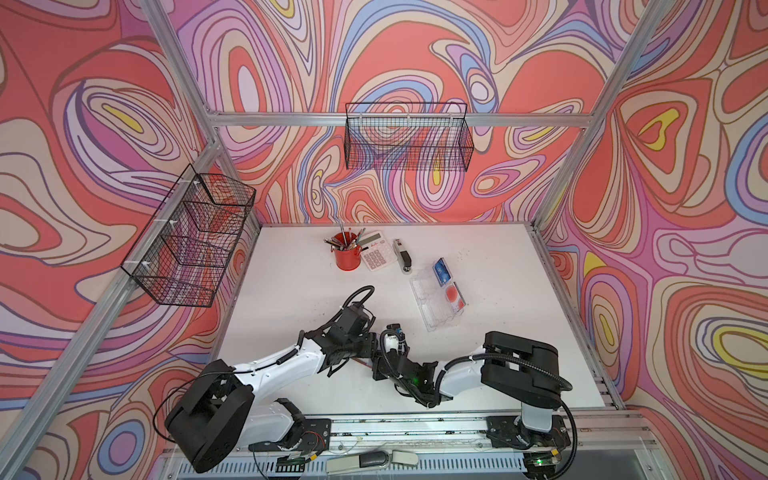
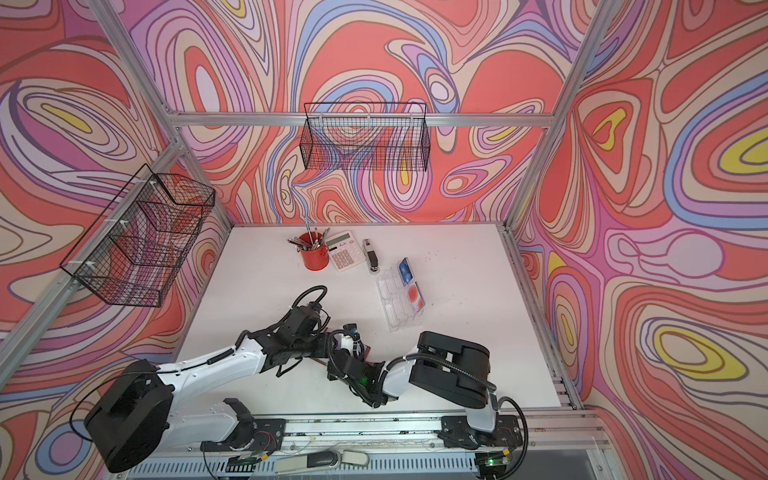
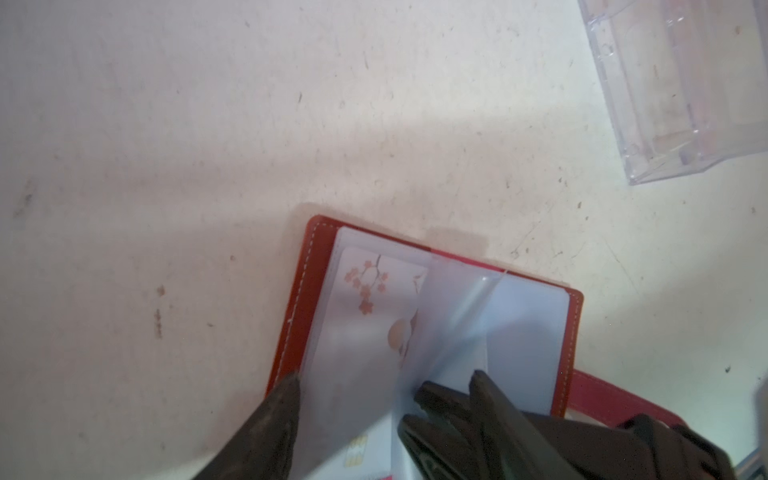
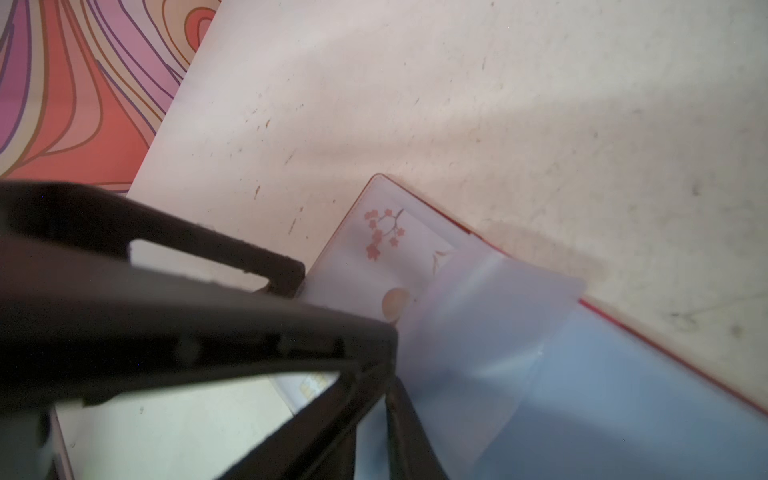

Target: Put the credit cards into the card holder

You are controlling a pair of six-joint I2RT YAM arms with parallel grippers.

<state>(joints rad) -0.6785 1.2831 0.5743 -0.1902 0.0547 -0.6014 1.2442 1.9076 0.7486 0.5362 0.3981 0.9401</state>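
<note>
**Top views.** Both arms meet at the front middle of the tabletop (image 1: 291,291). Their wrists hide the card holder beneath them, so the state of the fingers cannot be read here. Well apart, to the right, a clear tray (image 1: 432,318) holds more cards: blue cards (image 1: 440,266) in its far compartment and an orange-circle card (image 1: 451,293) in the next.

**Left wrist view.** The card holder (image 3: 299,307) lies open and flat on the tabletop. A pale card (image 3: 365,299) with a blossom print appears to sit mostly inside one pocket, with its chip end exposed.
- The left gripper (image 3: 349,399) has its fingers spread, one at each long edge of that exposed end. Contact cannot be confirmed.
- The right gripper (image 3: 449,384) has its fingers pressed almost together, pinching the edge of a clear sleeve (image 3: 465,307).

**Right wrist view.** The right gripper (image 4: 392,374) holds the clear sleeve (image 4: 498,316) lifted off the blue lining (image 4: 623,395).

**Handling.**
- **Card:** It is probably light, stiff and slick. Grip it by the long edges near the exposed end and push along its length.
- **Sleeve:** It looks thin and limp and is likely to buckle, so pinch it lightly near its open edge.
- **Holder:** It is light and may slide, so keep it restrained.
</note>
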